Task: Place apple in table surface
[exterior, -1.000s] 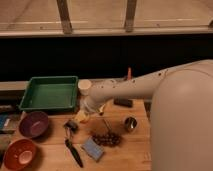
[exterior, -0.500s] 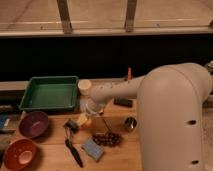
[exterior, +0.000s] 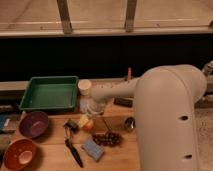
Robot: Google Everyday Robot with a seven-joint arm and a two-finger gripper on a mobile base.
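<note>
In the camera view, I had the jaws (exterior: 89,116) low over the tabletop (exterior: 50,152), reached in from the right. The apple (exterior: 86,122) sat right at their tips, just below them and toward me. I couldn't tell whether it touched the wood, nor whether the jaws were gripping it. The grapes (exterior: 106,138) lay below and right of the jaws, the blue sponge (exterior: 92,148) below. I judged only a short descent remained.
</note>
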